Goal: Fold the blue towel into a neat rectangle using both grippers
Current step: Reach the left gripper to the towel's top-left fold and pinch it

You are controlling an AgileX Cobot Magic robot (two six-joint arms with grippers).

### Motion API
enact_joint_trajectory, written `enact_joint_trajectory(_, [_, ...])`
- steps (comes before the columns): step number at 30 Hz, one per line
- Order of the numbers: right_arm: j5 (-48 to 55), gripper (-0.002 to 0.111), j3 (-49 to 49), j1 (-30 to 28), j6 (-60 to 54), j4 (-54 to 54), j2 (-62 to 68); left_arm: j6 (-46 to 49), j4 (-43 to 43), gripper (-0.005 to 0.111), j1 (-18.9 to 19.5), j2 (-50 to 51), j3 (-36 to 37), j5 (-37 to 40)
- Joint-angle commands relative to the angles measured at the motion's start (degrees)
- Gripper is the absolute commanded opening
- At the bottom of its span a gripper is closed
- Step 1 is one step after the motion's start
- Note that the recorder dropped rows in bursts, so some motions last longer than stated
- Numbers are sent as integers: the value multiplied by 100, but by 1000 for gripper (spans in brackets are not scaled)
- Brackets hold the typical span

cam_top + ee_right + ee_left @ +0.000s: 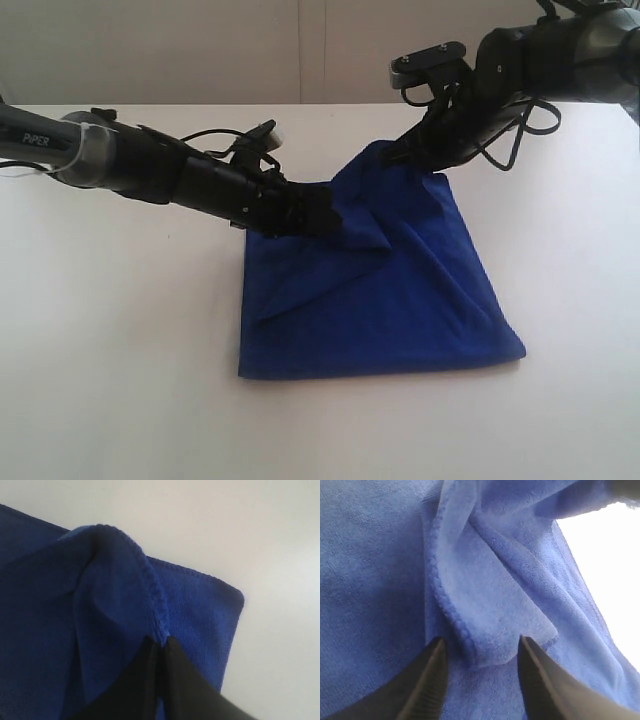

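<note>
The blue towel (400,300) lies folded on the white table, its far layer lifted and creased. My left gripper (325,215) reaches in from the left at the towel's far left part. In the left wrist view this gripper (480,647) is open, its black fingers (432,680) standing either side of a loose towel corner (505,630) that lies between them. My right gripper (400,155) holds the far right corner raised. In the right wrist view that gripper (162,645) is shut on the towel's stitched hem (150,587).
The white table (120,380) spreads around the towel on every side. A pale wall (200,50) stands behind the table's far edge. Both black arms (150,160) stretch over the table's far half, with cables hanging at the wrists.
</note>
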Motion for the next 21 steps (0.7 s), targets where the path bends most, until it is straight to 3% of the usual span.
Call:
enact_joint_trajectory(1, [-58,0,13,-38,-37,0,-5,39,-116,50,-138,-21,-27,-134])
enact_joint_trajectory(9, [-56,0,13,-38,-37,31,-5,39,-153,46,-139,-21,-27,52])
enact_joint_trajectory(18, [-81,0,13,-38,-37,31,-5,39,-30,1,-83,-32,-27,144])
enact_joint_trajectory(21, [-81,0,13,-38,-37,31,-5,39,-30,0,52,-45,-27,394])
